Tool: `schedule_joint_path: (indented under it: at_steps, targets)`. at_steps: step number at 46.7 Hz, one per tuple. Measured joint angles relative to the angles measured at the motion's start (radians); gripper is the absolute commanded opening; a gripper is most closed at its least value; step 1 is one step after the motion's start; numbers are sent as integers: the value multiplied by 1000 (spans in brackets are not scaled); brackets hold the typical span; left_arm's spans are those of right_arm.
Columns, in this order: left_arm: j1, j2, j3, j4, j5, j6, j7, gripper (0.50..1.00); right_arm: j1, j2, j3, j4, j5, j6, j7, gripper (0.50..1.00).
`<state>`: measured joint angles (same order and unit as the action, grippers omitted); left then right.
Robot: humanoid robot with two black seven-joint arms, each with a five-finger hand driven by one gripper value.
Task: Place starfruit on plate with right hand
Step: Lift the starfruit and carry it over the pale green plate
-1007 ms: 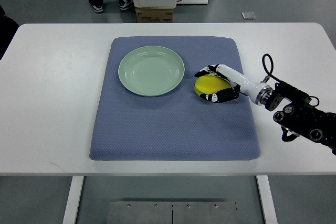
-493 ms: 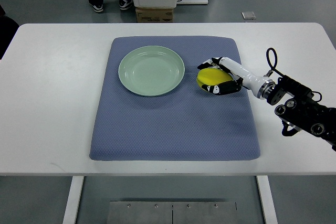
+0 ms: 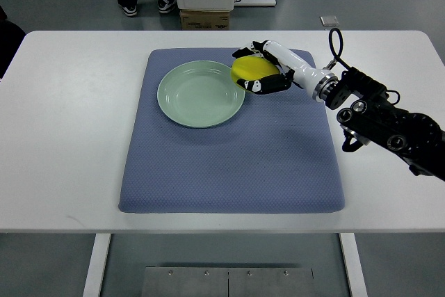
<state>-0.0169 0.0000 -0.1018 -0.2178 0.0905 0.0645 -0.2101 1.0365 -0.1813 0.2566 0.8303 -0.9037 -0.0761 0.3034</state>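
My right hand (image 3: 265, 67) has carried the starfruit (image 3: 249, 70) up and left since a moment ago; fingers wrapped around it, it now sits at the plate's (image 3: 188, 106) two o'clock rim, above the mat (image 3: 229, 165).

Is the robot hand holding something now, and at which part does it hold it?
The right hand holds the yellow starfruit. Its fingers wrap around the fruit's body from the right side, above and below.

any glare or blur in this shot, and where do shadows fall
Top view: sharp throughout, no motion blur on the right hand gripping the starfruit; lighting soft and even, faint sheen on the plate; only a weak shadow on the blue mat beneath the forearm.
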Motion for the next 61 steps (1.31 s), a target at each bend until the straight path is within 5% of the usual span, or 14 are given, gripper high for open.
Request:
schedule_joint_path:
  at_steps: [18, 33, 61]
  targets:
    - [0, 0, 0, 0, 0, 0, 0, 1000, 49, 176, -6, -111, 1, -5, -43, 500]
    - [0, 0, 0, 0, 0, 0, 0, 1000, 56, 181, -24, -183, 0, -9, -87, 500]
    - [0, 0, 0, 0, 0, 0, 0, 1000, 74, 181, -79, -125, 0, -8, -112, 500]
